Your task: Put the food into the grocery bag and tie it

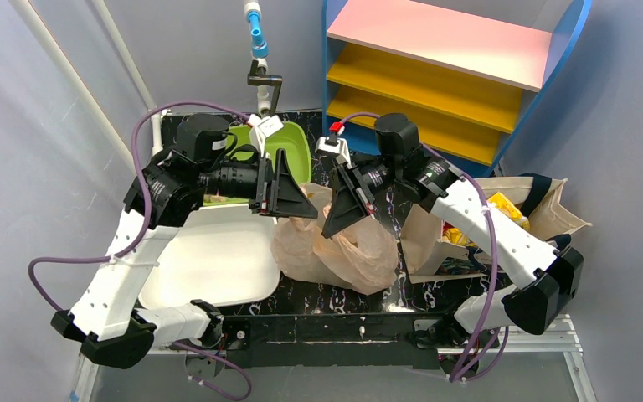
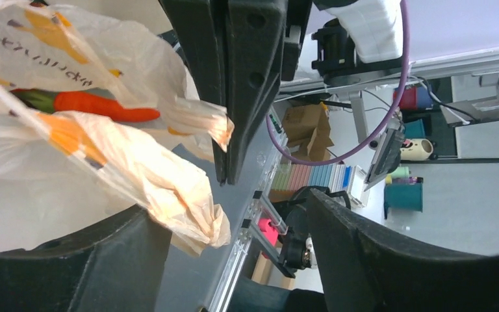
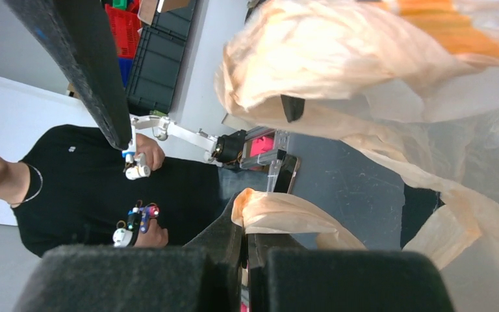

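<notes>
The grocery bag [image 1: 335, 251], thin beige plastic with yellow marks, lies crumpled on the dark table between my two grippers. Through its film in the left wrist view shows a long orange-red vegetable [image 2: 101, 104] with a green stem. My left gripper [image 1: 297, 201] is open; a twisted bag handle [image 2: 191, 211] hangs loose beside its left finger [image 2: 71, 273], with nothing between the jaws. My right gripper [image 1: 339, 219] is shut on the other twisted handle [image 3: 292, 214], its jaws pressed together just under the plastic. The rest of the food is hidden.
A white tray [image 1: 218, 260] lies at the left under the left arm. A green bowl [image 1: 293, 151] stands behind the grippers. A cream canvas tote [image 1: 544, 209] with something yellow inside sits at the right, and a coloured shelf [image 1: 444, 75] at the back.
</notes>
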Tool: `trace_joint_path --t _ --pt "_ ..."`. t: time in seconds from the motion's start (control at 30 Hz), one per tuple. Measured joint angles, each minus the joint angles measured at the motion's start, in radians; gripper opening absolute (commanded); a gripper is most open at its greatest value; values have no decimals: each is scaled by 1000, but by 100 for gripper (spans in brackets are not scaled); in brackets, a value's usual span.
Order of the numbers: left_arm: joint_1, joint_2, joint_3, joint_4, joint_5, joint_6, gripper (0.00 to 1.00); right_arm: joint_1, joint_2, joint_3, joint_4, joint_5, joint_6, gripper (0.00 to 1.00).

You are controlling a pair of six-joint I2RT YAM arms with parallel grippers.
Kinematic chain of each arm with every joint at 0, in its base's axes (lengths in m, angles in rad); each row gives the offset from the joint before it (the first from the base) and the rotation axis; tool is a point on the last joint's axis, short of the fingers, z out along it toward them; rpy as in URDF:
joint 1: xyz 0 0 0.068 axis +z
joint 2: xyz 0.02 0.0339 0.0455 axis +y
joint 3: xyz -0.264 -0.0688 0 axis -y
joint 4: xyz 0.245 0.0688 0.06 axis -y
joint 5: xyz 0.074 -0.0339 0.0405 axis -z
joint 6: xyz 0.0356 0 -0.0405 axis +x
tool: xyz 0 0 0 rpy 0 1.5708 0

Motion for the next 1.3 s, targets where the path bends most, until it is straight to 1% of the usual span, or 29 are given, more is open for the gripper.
trace_joint_path --t 0.13,0.23,0.3,0.33,0.4,0.43,0.5,0.57,0.63,0.67,0.7,0.73,0.77,0.93,0.97,1.0,1.07,1.13,1.2,1.27,1.3 --pt "3 -13 16 -80 -27 45 71 1 4 -31 26 -16 24 1" --pt "5 -12 47 -150 -65 83 68 3 14 -32 43 -30 40 1" --pt "6 -9 76 -193 -90 108 70 7 22 -32 56 -37 46 1" --pt "6 -6 94 -213 -104 121 73 10 26 -32 59 -40 48 1" --pt "7 -3 124 -243 -130 143 93 14 35 -32 63 -46 51 1" --pt "10 -1 137 -256 -142 154 98 16 39 -32 63 -48 53 1" --pt "16 5 165 -287 -172 163 98 18 47 -32 64 -55 56 1" --pt "25 24 212 -328 -206 172 93 22 55 -32 70 -60 60 1" --pt "31 40 249 -350 -231 189 84 23 59 -32 75 -63 63 1" --pt "33 41 253 -353 -242 201 78 23 61 -32 78 -66 63 1" --pt "35 39 252 -356 -250 212 67 23 63 -32 79 -68 64 1" --pt "36 31 239 -351 -261 227 58 23 64 -32 79 -69 66 1" --pt "37 17 216 -346 -273 242 51 23 64 -32 80 -72 66 1" --pt "39 -77 80 -277 -356 301 29 23 69 -32 86 -95 68 1" --pt "39 -92 66 -258 -375 312 21 23 72 -32 86 -98 68 1" --pt "39 -111 48 -230 -401 330 18 23 75 -31 86 -102 68 1" --pt "39 -148 12 -176 -448 364 19 21 83 -31 86 -111 69 1" --pt "40 -175 -35 -112 -474 393 24 17 89 -30 86 -117 69 1" --pt "40 -204 -105 -26 -481 420 28 6 93 -30 85 -122 69 1" --pt "42 -229 -181 74 -481 437 29 -9 93 -30 85 -126 69 1" --pt "42 -240 -227 129 -483 445 31 -16 93 -29 85 -130 69 1"
